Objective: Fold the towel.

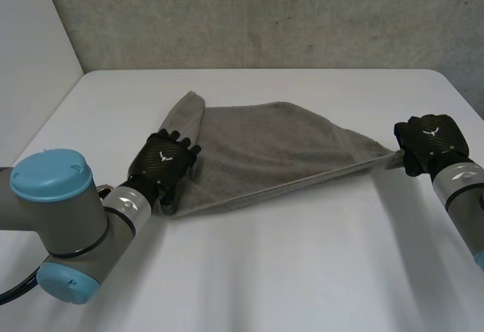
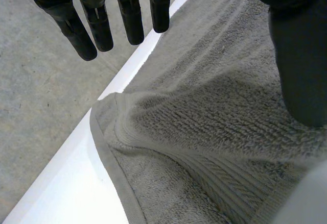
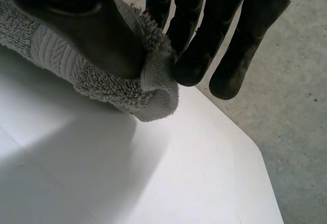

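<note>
A grey towel (image 1: 265,147) lies stretched across the middle of the white table (image 1: 302,271), pulled into a point at its right end. My right hand (image 1: 431,143) pinches that right corner between thumb (image 3: 92,30) and fingers (image 3: 191,35), holding the towel corner (image 3: 153,94) just above the table. My left hand (image 1: 162,164) rests over the towel's left end, near a bunched, rolled edge. In the left wrist view its fingers (image 2: 130,15) are straight and spread above the towel (image 2: 204,132), gripping nothing.
The table's far edge runs along a grey concrete wall (image 1: 265,14). Grey floor (image 3: 296,81) lies past the table's right corner, close to my right hand. Bare white table lies in front of the towel.
</note>
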Controlling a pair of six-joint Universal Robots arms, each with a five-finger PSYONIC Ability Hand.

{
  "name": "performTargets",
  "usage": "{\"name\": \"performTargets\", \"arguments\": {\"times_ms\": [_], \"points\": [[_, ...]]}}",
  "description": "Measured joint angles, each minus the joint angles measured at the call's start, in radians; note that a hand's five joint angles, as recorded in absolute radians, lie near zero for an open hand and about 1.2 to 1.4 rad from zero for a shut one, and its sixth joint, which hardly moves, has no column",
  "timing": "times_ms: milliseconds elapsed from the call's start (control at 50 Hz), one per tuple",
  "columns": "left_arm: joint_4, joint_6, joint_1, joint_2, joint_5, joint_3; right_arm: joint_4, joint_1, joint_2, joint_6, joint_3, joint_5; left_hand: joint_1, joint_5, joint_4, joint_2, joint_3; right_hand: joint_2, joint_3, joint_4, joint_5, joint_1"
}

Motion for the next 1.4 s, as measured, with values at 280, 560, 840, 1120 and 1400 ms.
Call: {"name": "performTargets", "arguments": {"times_ms": [280, 560, 840, 1120, 1400], "points": [[-0.203, 0.001, 0.061, 0.078, 0.021, 0.027, 0.001, -0.054, 0.005, 0.004, -0.026, 0.068, 0.194, 0.229, 0.200, 0.203, 0.216, 0.000, 0.003, 0.000, 0.000, 0.001], [-0.374, 0.000, 0.076, 0.070, 0.109, 0.060, 0.000, -0.045, 0.014, 0.004, -0.019, 0.066, 0.326, 0.352, 0.331, 0.340, 0.342, 0.000, 0.004, 0.000, 0.000, 0.001], [-0.349, 0.003, 0.091, -0.030, 0.102, 0.105, -0.002, -0.044, 0.016, 0.002, -0.007, 0.042, 0.209, 0.214, 0.213, 0.217, 0.213, 0.000, 0.004, 0.000, 0.000, 0.001], [-0.271, 0.011, 0.096, -0.081, 0.045, 0.121, -0.002, -0.042, 0.016, -0.002, 0.001, 0.038, 0.210, 0.235, 0.214, 0.221, 0.216, 0.000, 0.004, 0.000, 0.000, 0.001], [-0.246, 0.013, 0.100, -0.114, 0.042, 0.141, -0.002, -0.037, 0.016, -0.006, 0.012, 0.014, 0.281, 0.326, 0.287, 0.305, 0.307, 0.000, 0.004, 0.000, 0.000, 0.001]]}}
